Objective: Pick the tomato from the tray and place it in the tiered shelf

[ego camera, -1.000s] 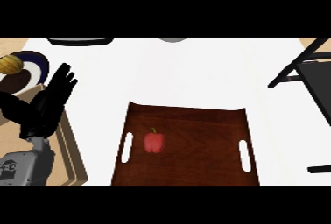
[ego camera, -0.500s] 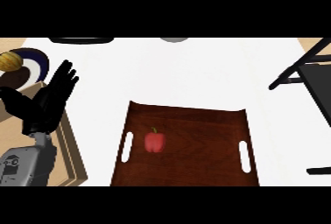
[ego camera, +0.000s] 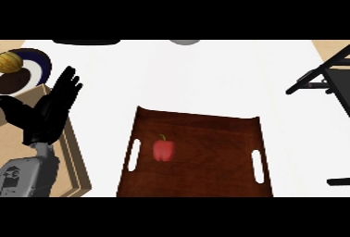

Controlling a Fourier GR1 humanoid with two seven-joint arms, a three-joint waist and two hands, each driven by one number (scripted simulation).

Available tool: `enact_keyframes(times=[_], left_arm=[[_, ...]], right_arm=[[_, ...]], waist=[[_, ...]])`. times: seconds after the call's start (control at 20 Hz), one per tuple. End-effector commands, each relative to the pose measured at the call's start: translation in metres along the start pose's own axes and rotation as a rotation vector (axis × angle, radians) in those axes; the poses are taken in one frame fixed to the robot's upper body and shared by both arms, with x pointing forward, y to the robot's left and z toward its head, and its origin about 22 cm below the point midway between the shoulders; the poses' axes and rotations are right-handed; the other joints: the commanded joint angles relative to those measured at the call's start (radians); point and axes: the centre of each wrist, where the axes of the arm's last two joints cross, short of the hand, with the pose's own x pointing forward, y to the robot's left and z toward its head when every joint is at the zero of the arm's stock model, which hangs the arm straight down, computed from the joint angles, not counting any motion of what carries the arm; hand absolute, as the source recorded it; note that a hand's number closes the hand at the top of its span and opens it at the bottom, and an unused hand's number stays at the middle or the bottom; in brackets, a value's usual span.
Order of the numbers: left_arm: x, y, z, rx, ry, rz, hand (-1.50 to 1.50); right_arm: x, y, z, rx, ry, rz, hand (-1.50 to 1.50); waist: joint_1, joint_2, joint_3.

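A dark brown wooden tray (ego camera: pixel 205 139) lies on the white tabletop (ego camera: pixel 205 74), near the middle and running to the near edge of the view. It has a white slot handle on its left side and another on its right. A small red tomato (ego camera: pixel 163 150) with a thin green stem lies on the left part of the tray, just right of the left slot, with nothing touching it.

The left hand (ego camera: pixel 51 111) shows at the left edge, above its grey forearm (ego camera: pixel 27 173). Its black fingers (ego camera: pixel 67 85) are straight and spread wide, pointing to the far side, and hold nothing. It is well apart from the tomato and the tray, over the left border of the tabletop and a light wooden open box that stands there. The right hand shows nowhere in the view.

At the far left a dark blue plate (ego camera: pixel 37 65) carries a round yellow-brown thing (ego camera: pixel 10 61). At the right edge stands the black frame of the tiered shelf (ego camera: pixel 325 76), well apart from the tray. At the far edge, a dark flat thing (ego camera: pixel 87 42) and a grey round thing (ego camera: pixel 185 42) are only partly seen.
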Motion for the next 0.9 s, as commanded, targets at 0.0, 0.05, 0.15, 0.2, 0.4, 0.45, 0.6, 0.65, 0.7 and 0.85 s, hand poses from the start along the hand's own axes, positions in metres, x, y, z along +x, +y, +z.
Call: enact_keyframes(times=[0.0,0.05,0.15,0.2,0.4,0.45,0.6,0.65,0.7,0.85], left_arm=[[0.004,0.002,-0.003,-0.009,-0.021,0.003,0.0],[-0.002,0.001,0.003,0.007,-0.008,0.007,0.0],[0.009,0.004,0.001,-0.004,-0.013,-0.005,0.0],[0.004,-0.009,0.001,-0.011,-0.014,0.009,0.0],[0.004,0.001,-0.009,-0.011,-0.017,0.013,0.0],[0.002,0.001,0.001,-0.007,-0.009,-0.007,0.0],[0.015,-0.003,-0.001,-0.002,-0.002,0.0,0.0],[0.011,-0.011,-0.001,-0.011,0.004,-0.008,0.0],[-0.008,0.004,-0.017,-0.006,0.002,0.007,0.0],[0.0,-0.007,0.007,-0.02,0.012,-0.005,0.0]], right_arm=[[-0.042,0.005,0.003,0.018,0.129,0.034,1.5],[-0.051,-0.006,-0.005,-0.072,0.298,0.025,1.5],[-0.058,-0.013,-0.016,-0.122,0.286,0.059,-1.5],[-0.062,-0.003,-0.015,-0.132,0.263,0.067,-1.5],[-0.091,-0.004,-0.035,-0.216,0.202,0.01,-1.5],[-0.085,-0.017,-0.038,-0.244,0.178,-0.008,-1.5],[-0.097,-0.03,-0.05,-0.304,0.147,-0.055,-1.5],[-0.107,-0.038,-0.038,-0.295,0.132,-0.051,-1.5],[-0.104,-0.028,-0.055,-0.311,0.134,-0.093,-1.5],[-0.119,-0.046,-0.058,-0.244,0.179,-0.087,-1.5]], waist=[[-0.013,0.007,0.041],[-0.015,0.006,0.041],[0.001,0.008,0.041],[0.003,0.01,0.041],[0.001,0.012,0.041],[0.002,0.006,0.04],[-0.001,0.005,0.04],[-0.007,0.004,0.04],[-0.006,0.008,0.039],[0.0,0.004,0.039]])
